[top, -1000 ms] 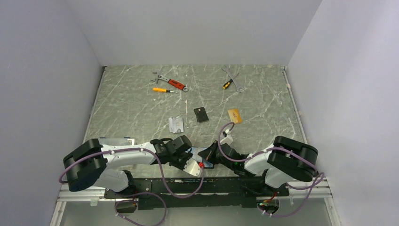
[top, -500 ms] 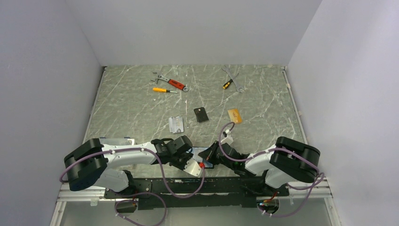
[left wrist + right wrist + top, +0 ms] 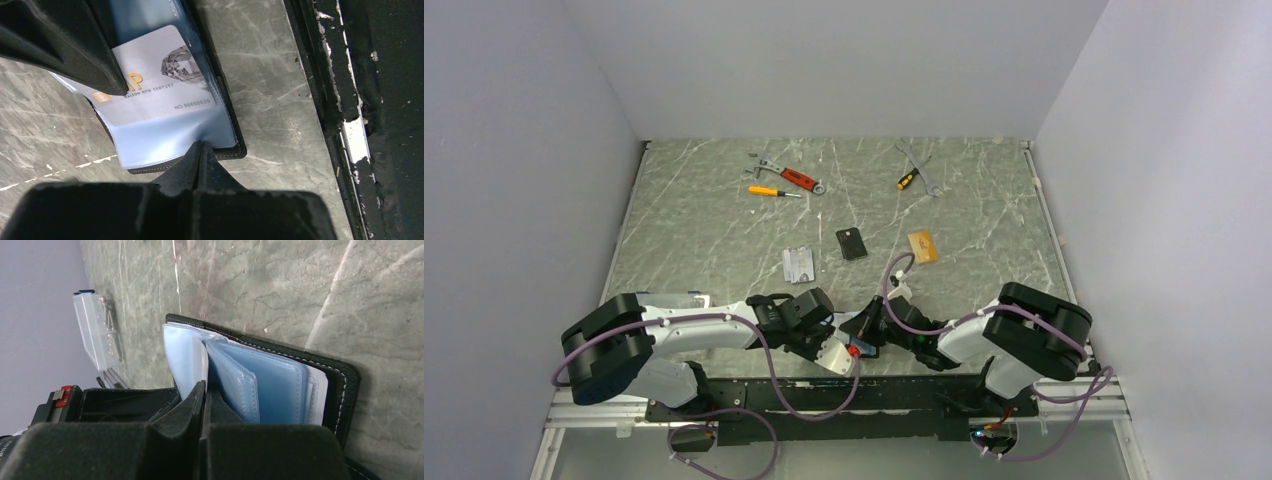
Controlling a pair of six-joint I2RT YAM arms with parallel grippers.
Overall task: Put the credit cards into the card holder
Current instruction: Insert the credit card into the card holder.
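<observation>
The card holder [image 3: 852,322] lies open at the table's near edge, its clear blue sleeves [image 3: 270,385] fanned up from the black cover [image 3: 341,385]. My left gripper [image 3: 200,146] is shut on the lower edge of one sleeve [image 3: 165,137]. A silver-grey card [image 3: 165,85] with a diamond print sits partly in that sleeve. My right gripper [image 3: 204,386] is shut on that card's far end, and its finger [image 3: 65,45] covers part of the card. Three cards lie mid-table: silver-grey [image 3: 798,264], black [image 3: 852,243] and gold-orange [image 3: 923,246].
Tools lie at the back: a red-handled wrench [image 3: 790,177], a yellow screwdriver [image 3: 770,191], and a spanner with a small screwdriver [image 3: 918,170]. A clear plastic box [image 3: 96,330] sits by the left arm. The black frame rail [image 3: 385,100] runs right beside the holder.
My right gripper has moved a little to the left, closer to the left gripper over the holder. The left gripper and the loose cards have not moved.
</observation>
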